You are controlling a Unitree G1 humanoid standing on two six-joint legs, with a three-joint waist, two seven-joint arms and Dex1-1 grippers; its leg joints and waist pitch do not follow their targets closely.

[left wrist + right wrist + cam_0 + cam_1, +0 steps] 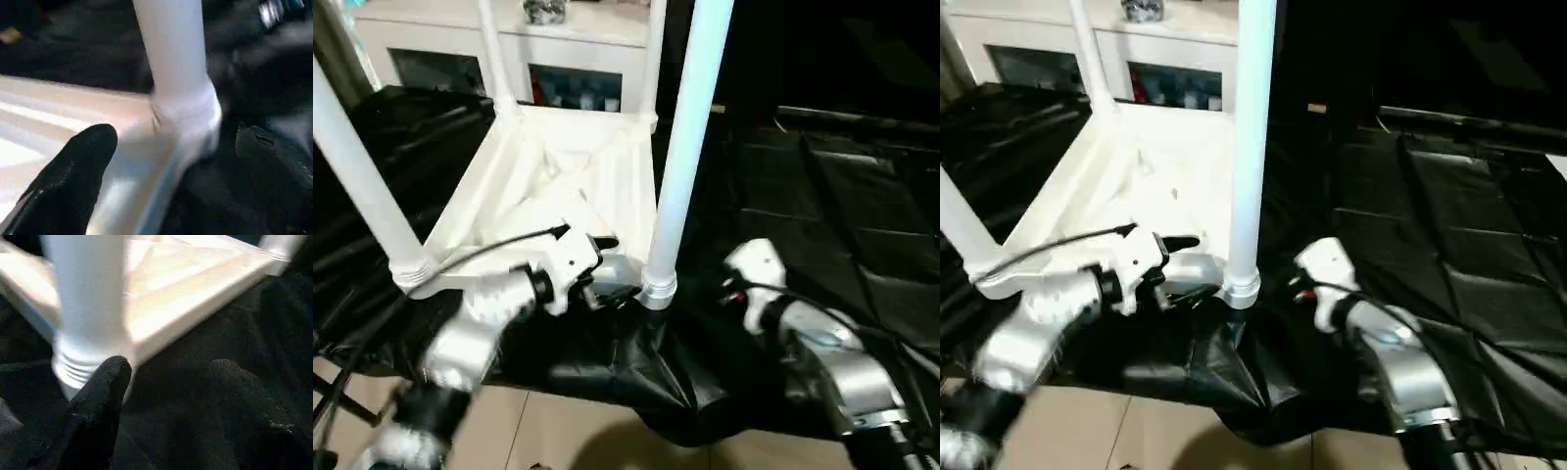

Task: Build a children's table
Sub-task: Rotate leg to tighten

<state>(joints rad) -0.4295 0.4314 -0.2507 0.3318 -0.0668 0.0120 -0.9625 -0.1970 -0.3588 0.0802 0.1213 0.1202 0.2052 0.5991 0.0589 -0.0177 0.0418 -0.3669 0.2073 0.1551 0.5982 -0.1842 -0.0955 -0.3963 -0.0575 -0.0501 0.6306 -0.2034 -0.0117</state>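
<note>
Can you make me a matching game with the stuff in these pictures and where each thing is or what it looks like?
Things:
1. table top
2. leg
3. cabinet
4. left end effector

Descriptions:
A. stands behind the table, with glass doors
B. open, close to the near corner socket
C. lies upside down on the black sheet
D. stands upright in the near corner socket

Pairs: 1-C, 2-D, 3-A, 4-B

Left gripper (607, 266) fingers spread wide, right gripper (166, 396) fingers parted, empty
</note>
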